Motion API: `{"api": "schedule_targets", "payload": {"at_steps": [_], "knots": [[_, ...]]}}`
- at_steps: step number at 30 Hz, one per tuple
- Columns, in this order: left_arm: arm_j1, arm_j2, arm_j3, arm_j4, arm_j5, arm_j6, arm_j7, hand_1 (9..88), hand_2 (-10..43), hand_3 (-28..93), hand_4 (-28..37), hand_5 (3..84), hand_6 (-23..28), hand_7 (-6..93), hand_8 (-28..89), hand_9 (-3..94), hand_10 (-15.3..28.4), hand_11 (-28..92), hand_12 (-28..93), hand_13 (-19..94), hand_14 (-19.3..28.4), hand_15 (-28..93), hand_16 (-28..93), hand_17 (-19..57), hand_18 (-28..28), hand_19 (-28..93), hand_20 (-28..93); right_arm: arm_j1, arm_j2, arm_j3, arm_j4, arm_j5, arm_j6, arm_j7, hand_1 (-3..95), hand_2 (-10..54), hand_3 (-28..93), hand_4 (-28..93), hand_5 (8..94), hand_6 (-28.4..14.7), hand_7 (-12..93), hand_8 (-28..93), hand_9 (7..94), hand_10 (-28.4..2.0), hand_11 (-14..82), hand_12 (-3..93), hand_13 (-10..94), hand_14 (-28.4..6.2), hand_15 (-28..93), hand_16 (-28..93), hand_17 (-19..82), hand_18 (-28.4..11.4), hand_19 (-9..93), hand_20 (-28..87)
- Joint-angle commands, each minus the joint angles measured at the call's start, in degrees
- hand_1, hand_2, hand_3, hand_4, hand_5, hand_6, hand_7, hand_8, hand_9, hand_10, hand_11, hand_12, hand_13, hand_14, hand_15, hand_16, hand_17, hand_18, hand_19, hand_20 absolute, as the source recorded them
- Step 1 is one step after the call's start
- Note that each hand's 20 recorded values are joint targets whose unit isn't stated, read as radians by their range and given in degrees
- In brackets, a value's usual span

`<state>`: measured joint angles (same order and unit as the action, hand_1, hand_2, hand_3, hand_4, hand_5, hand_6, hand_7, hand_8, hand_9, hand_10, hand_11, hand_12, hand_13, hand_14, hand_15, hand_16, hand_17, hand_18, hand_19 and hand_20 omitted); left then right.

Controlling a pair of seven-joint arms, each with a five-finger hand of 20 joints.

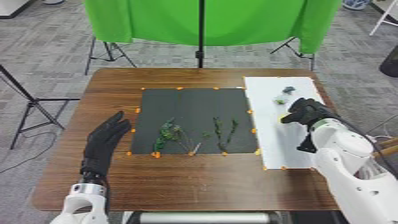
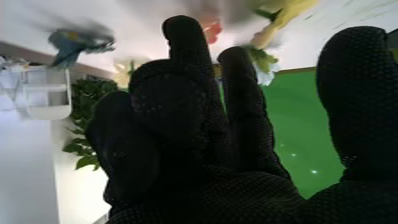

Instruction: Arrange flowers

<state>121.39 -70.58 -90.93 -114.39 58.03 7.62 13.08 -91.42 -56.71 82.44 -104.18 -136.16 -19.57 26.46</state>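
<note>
Past the right hand (image 2: 231,195), fingers (image 2: 182,50) partly curled, gently pinch the probably light, springy yellow flower (image 1: 285,118), right of the head frame, by its stem, sparing delicate petals.

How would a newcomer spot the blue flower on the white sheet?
On the brown table, find the white sheet right of the dark mat. The blue flower lies near its far end, beyond the right hand. Its dusty blue colour sets it apart from the light green piece just nearer.
</note>
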Motion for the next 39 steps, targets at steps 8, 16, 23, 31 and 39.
{"api": "schedule_targets", "payload": {"at_steps": [8,16,23,31,39], "knots": [[0.9,-0.46,0.27,0.69,0.23,-0.58,-0.66,22.2,-5.6,69,-22.4,44.0,2.6,8.0,-6,45.4,11.2,11,13,37,14.0,11,0,9.0,10.8,2,20,-1.1,-0.8,-3.7,1.1,-2.0,4.6,-1.3,38.7,-9.5,64,-11,56.8,1.4,15,-9,78.3,-15.1,18.4,21.4,88,-3.7,62,30,64,-12.3,93,57],[0.9,-0.60,0.04,0.75,0.24,-0.43,-0.67,22.2,-5.8,69,-22.2,43.9,2.5,8.0,-6,45.4,11.3,11,13,37,14.0,11,0,9.0,10.8,2,20,-2.7,-0.5,-6.5,3.3,-5.2,11.0,-5.0,56.3,-9.5,55,-15,64.4,0.7,22,2,88.5,-10.1,16.4,37.5,92,-1.6,61,31,67,-10.7,93,59],[1.2,-0.66,-0.26,0.56,0.23,-0.30,-0.32,22.4,-6.2,69,-22.1,44.0,2.6,8.1,-6,45.4,11.2,11,13,37,13.9,11,0,9.0,10.8,2,20,-1.8,0.7,-7.6,3.3,-4.2,12.6,-6.0,69.9,-9.5,44,-11,73.1,-0.2,33,19,93.4,-7.8,15.4,46.2,93,-0.7,63,32,69,-10.4,93,62],[1.4,-0.45,-2.58,0.26,-0.42,3.29,2.23,22.7,-5.9,69,-22.1,44.1,2.5,8.3,-6,45.6,11.3,11,13,37,13.8,11,0,9.2,10.9,2,20,8.1,2.7,-10.3,-2.3,1.0,18.1,-7.1,70.7,-9.5,44,-10,75.3,-1.1,32,19,93.7,-8.8,16.0,46.1,93,-0.5,63,32,69,-10.2,93,62],[3.5,-1.44,-5.14,-0.60,-2.71,7.55,4.43,18.4,-3.5,70,-25.5,43.9,2.9,7.1,-7,45.4,11.5,10,12,35,12.7,10,-1,9.5,10.4,2,19,28.4,-8.4,-29.5,2.7,7.3,14.2,-15.3,70.2,-9.5,45,-9,75.6,-1.2,32,19,93.7,-8.7,16.0,45.8,93,-0.3,63,33,69,-9.8,93,62]]}}
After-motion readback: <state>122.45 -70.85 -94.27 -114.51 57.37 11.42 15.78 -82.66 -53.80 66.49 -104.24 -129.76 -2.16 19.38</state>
